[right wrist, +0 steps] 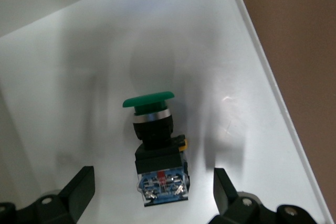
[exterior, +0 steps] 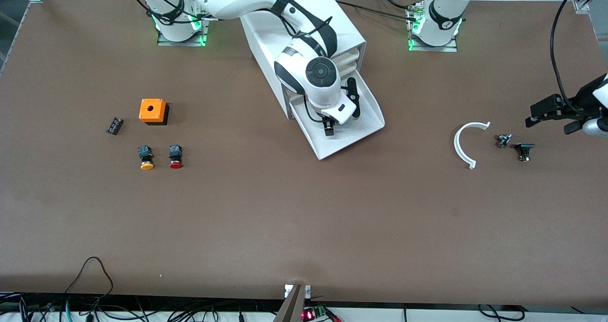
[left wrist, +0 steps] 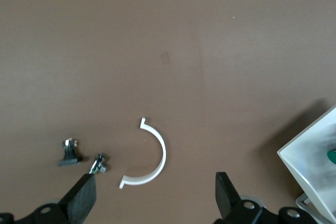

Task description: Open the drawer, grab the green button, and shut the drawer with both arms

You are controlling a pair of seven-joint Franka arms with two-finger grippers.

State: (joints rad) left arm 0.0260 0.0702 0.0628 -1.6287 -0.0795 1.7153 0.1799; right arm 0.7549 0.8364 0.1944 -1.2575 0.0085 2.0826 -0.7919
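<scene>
Drawer point(exterior: 351, 137) pulled out of cabinet point(exterior: 304, 46), tray exposed. Button point(right wrist: 155, 140) lies on its side in drawer, green cap visible. Right gripper point(exterior: 328, 127) over drawer, fingers spread either side of button — likely lined up for pinch. Left gripper point(exterior: 553, 115) spread too, moving over table point(exterior: 304, 227) near white arc piece point(exterior: 465, 144), well apart from drawer — probably kept clear until close.

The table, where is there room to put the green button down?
The table is bare between the open drawer and the white curved piece, and all along the edge nearest the front camera. It is crowded around the yellow button, red button and orange box.
</scene>
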